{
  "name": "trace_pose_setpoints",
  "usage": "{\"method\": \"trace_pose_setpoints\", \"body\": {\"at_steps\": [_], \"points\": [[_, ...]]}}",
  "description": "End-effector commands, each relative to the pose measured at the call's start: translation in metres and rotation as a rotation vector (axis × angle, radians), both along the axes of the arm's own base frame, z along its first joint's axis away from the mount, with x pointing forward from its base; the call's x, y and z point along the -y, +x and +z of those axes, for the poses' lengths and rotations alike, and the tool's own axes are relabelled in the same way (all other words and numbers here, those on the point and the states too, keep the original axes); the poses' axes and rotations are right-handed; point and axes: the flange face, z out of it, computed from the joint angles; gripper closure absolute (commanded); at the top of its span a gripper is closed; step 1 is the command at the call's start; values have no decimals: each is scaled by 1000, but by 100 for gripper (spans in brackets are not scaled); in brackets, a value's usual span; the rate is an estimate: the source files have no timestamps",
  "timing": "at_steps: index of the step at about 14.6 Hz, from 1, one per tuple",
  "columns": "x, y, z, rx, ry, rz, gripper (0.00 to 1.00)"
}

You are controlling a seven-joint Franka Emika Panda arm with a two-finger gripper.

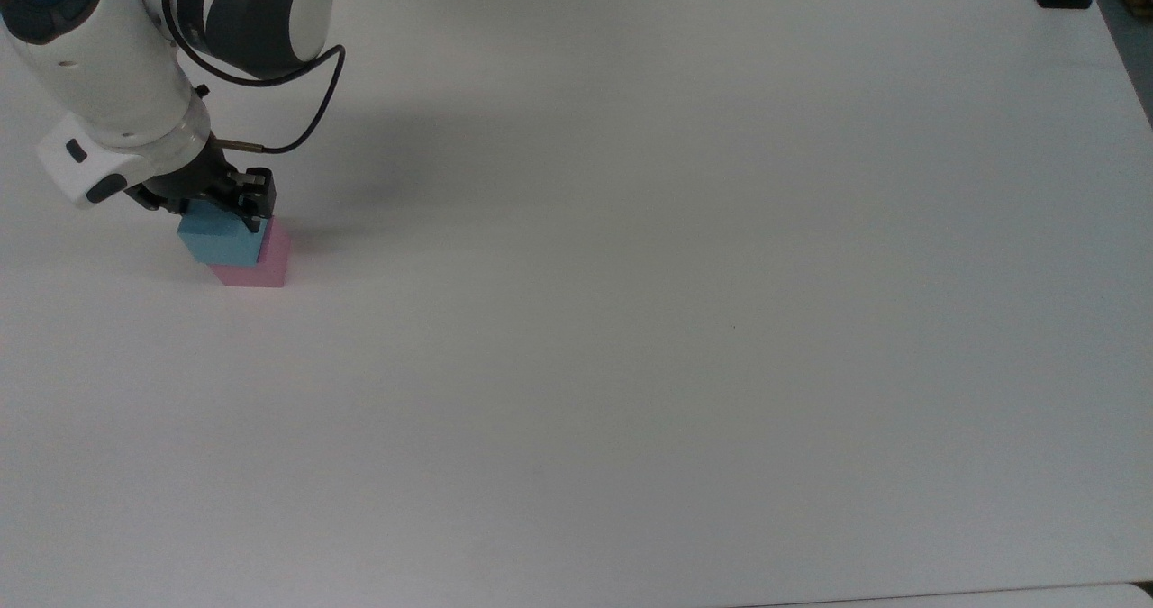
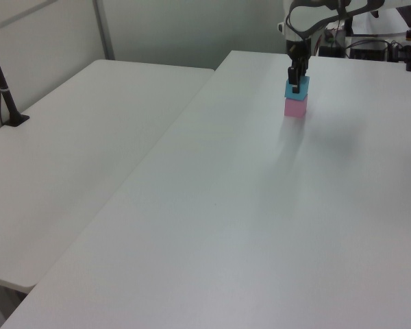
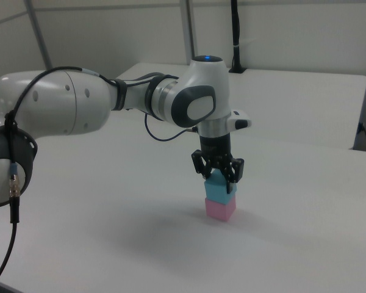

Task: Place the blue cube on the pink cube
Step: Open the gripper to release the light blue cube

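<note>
The blue cube (image 3: pixel 219 190) sits on top of the pink cube (image 3: pixel 220 209), their faces touching, the pair forming a short stack on the white desk (image 1: pixel 685 302); in the right view the upper block looks slightly offset toward the right view's left, so that a strip of the lower block's top shows at the other side; in the top view the blue cube (image 1: pixel 222 238) covers most of the pink cube (image 1: pixel 261 264), of which the near and right-hand faces remain visible. The stack stands near the top view's left edge, in the upper part of the desk; in the left view it appears far off, toward the left view's upper right, with the blue cube (image 2: pixel 295 90) over the pink cube (image 2: pixel 295 107).

The claw (image 3: pixel 218 177) points straight down over the stack; its dark fingers (image 3: pixel 231 174) reach down along opposite sides of the blue cube, one at each side in the right view; they grip the block. In the top view the claw (image 1: pixel 216 207) overlaps the far edge of the blue cube; in the left view the claw (image 2: pixel 296 77) hangs directly above the stack.

The white arm (image 3: pixel 110 104) reaches in from the right view's left; a black cable (image 1: pixel 306 113) loops from it toward the wrist.
</note>
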Motion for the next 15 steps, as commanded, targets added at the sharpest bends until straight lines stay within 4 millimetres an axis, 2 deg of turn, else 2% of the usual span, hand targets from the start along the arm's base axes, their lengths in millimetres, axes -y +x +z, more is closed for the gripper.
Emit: {"method": "trace_pose_setpoints", "body": {"at_steps": [1, 2, 3, 6, 8, 10, 14, 15], "points": [[0, -6, -1, -17, 13, -15, 22], [0, -7, -1, -19, 14, -16, 4], [0, -7, -2, -21, 15, -18, 0], [0, -8, -1, -19, 14, -18, 0], [0, -10, 8, -19, 15, -21, 0], [-2, -14, 24, -15, 16, -21, 0], [-7, -25, 78, 10, 23, -28, 0], [-11, -29, 99, 20, 22, -35, 0]]}}
